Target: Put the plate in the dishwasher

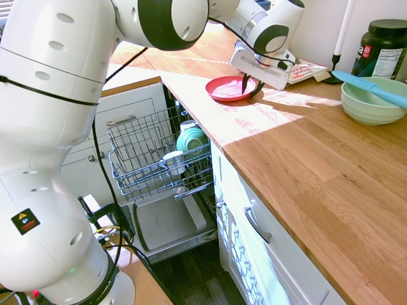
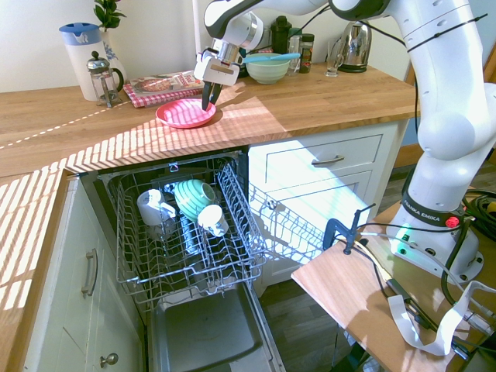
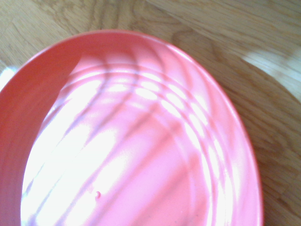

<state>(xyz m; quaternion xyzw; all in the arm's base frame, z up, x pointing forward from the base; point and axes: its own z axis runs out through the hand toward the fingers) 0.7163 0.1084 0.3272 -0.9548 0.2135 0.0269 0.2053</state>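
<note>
Plate lies flat on the counter, above and behind the open dishwasher. Gripper is down at the plate's rim on the side nearest the green bowl, fingers narrowed astride that rim (grip not confirmable).

One camera behind the arm looking along the worktop, one facing the dishwasher front, wrist camera close above the plate, both wide views share plate and rack

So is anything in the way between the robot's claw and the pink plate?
No, nothing visible. The gripper is right at the plate on the wooden counter, at its rim. The green bowl sits apart, further along the counter.
</note>
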